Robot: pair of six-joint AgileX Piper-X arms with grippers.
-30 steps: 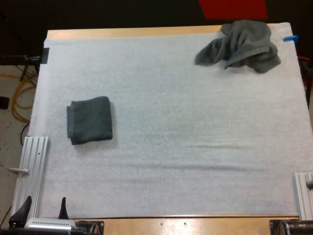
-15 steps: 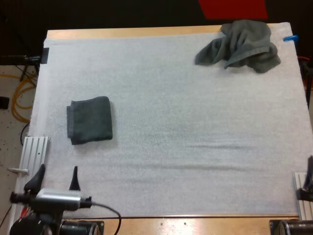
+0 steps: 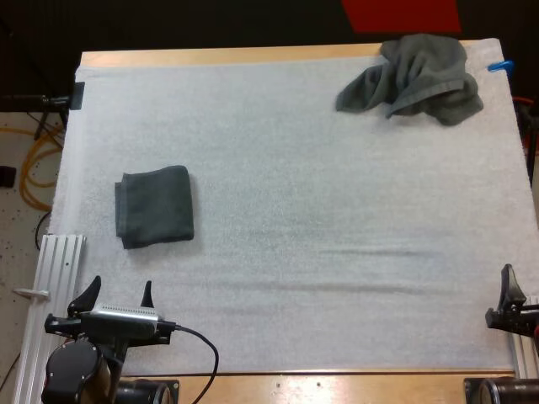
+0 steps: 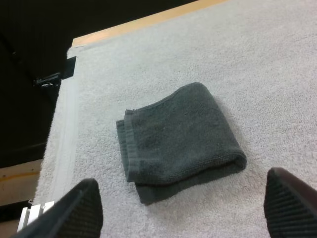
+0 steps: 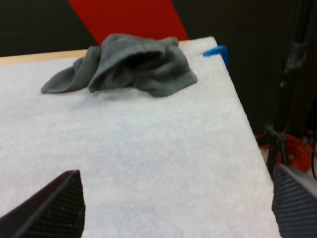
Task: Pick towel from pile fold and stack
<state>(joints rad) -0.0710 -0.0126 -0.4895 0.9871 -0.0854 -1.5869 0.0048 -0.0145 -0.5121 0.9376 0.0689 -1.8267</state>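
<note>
A folded dark grey-green towel (image 3: 154, 206) lies flat on the left side of the white mat (image 3: 286, 210); the left wrist view has the folded towel (image 4: 178, 139) just ahead of my fingers. A crumpled towel (image 3: 417, 77) sits heaped at the mat's far right corner, and the right wrist view looks at that crumpled towel (image 5: 126, 64) from a distance. My left gripper (image 3: 116, 296) is open near the front left edge, short of the folded towel, holding nothing. My right gripper (image 3: 520, 295) is open at the front right edge, far from the crumpled towel.
Metal rails run along the table's left edge (image 3: 52, 295) and near the right front corner (image 3: 524, 345). The wooden table edge (image 3: 337, 385) borders the mat at the front. A stand and cables (image 5: 280, 134) are beyond the mat's right side.
Both arms have come forward into view over the mat's front edge, the left toward the folded towel, the right at the right edge. The towels have not moved.
</note>
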